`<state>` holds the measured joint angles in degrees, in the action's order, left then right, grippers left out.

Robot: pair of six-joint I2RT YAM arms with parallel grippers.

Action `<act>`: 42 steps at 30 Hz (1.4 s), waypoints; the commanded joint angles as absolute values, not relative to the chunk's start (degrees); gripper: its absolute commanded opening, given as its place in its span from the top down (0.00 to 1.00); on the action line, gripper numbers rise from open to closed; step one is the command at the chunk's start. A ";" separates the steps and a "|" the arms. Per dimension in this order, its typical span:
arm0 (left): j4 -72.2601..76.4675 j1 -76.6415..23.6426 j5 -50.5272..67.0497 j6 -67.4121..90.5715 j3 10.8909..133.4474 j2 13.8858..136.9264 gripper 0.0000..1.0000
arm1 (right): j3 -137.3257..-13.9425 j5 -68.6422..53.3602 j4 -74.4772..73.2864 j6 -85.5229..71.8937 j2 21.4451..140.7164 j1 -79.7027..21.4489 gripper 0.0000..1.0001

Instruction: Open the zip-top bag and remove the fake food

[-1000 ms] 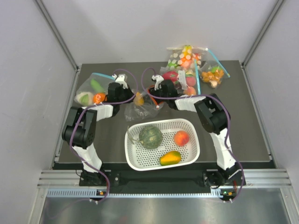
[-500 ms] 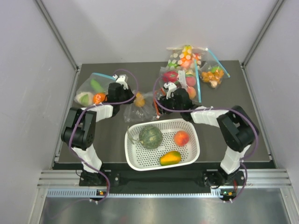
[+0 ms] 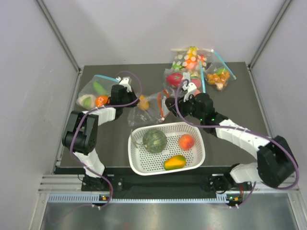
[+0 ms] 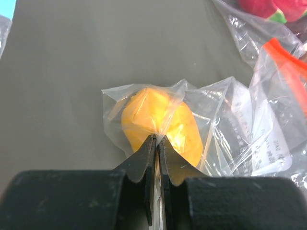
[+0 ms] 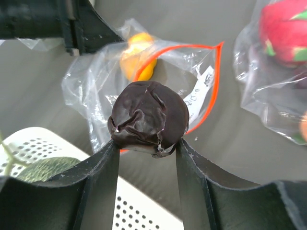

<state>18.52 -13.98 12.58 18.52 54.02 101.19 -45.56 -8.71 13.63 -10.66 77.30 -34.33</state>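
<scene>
Left claw (image 4: 156, 138) is pinching the limp, probably slippery bag (image 4: 240, 120), orange (image 4: 158, 120) just beyond; right claw (image 5: 146, 143) is clamping the dark piece (image 5: 148, 115).

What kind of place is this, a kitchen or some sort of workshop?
Probably a robot test booth, not a kitchen: two robot arms bolted to a dark table, plain grey panels around it, and plastic toy fruit in a white basket and zip bags.

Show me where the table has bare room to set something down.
Bare: the table's right side behind the right arm, the strip between the white basket and the left arm, and the far middle between the bag piles. Crowded: the far-right blue-zipped bags and the centre, where the zip-top bag lies.
</scene>
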 commanded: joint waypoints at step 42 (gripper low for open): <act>9.93 -14.15 18.28 18.11 56.34 101.16 0.89 | -47.01 -11.86 -13.02 -7.39 59.58 -35.61 0.21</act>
